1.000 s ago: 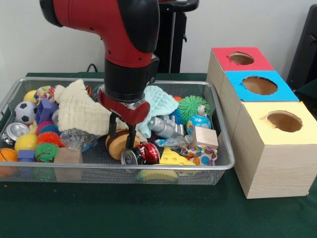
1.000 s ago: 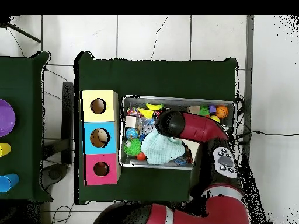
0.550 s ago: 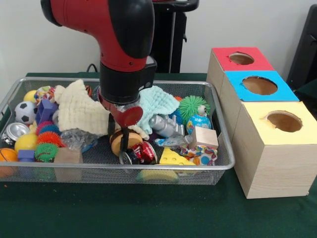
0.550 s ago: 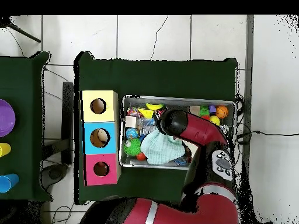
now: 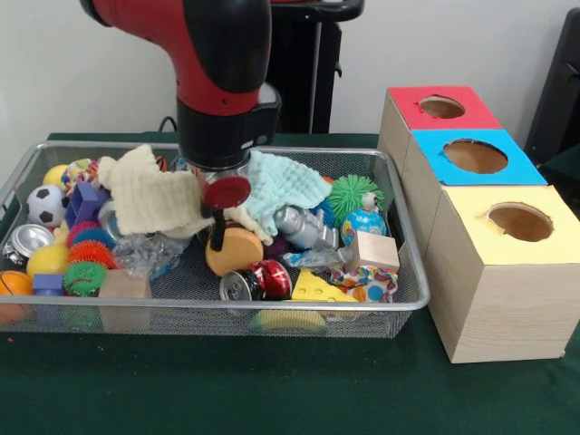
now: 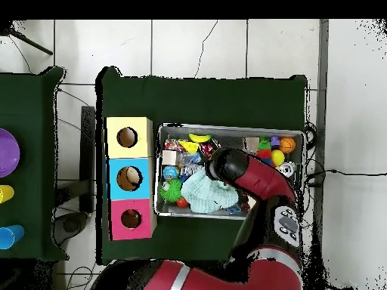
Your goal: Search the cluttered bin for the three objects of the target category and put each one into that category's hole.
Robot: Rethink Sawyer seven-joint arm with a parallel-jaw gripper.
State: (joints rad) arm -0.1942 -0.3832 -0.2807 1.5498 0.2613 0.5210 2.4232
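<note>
Filling the wire bin [image 5: 399, 237] on the green worktop [image 5: 272, 390] are balls, cloths and toys: a soccer ball [image 5: 45, 205] at its left end, a cream cloth [image 5: 149, 198], a mint cloth [image 5: 283, 188], a green spiky ball [image 5: 350, 194], a cheese wedge [image 5: 319, 287] and a red can [image 5: 258, 281] at the front wall. The gripper [image 5: 217, 237] seems closed on a tan round toy [image 5: 236, 251] mid-bin. Beside the bin stand red [image 5: 442, 107], blue [image 5: 475, 156] and yellow [image 5: 518, 222] holed boxes

I am looking at a lab. Green-clothed tables [image 6: 204, 98] stand on a pale tiled floor [image 6: 196, 45]. Cables [image 6: 72, 98] trail there.
</note>
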